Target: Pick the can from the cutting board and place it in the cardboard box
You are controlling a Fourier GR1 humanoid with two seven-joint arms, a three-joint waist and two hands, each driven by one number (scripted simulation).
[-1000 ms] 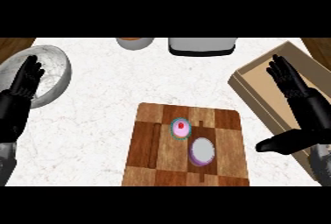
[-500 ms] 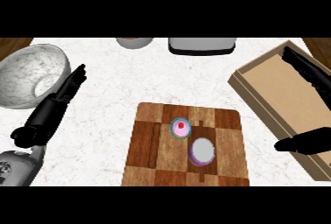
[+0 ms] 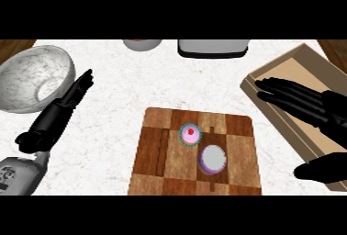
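A purple can [image 3: 213,159] with a silver top stands upright on the wooden cutting board [image 3: 159,153], near its lower right part. Just above it on the board sits a pink cupcake [image 3: 190,134] with a red dot. The cardboard box [image 3: 288,69] lies at the right edge. My right hand [image 3: 301,102] is open, fingers stretched leftward over the box's near wall, thumb low at the right. My left hand [image 3: 59,114] is open at the left, fingers pointing up and away, well apart from the board.
A large white marbled bowl [image 3: 30,78] sits at the far left. At the back stand a small round bowl [image 3: 142,43] and a grey appliance [image 3: 212,47]. White counter lies between my left hand and the board.
My right hand has swung left, its fingers now pointing across the box towards the board. My left hand has shifted slightly. The can and cupcake have not moved.
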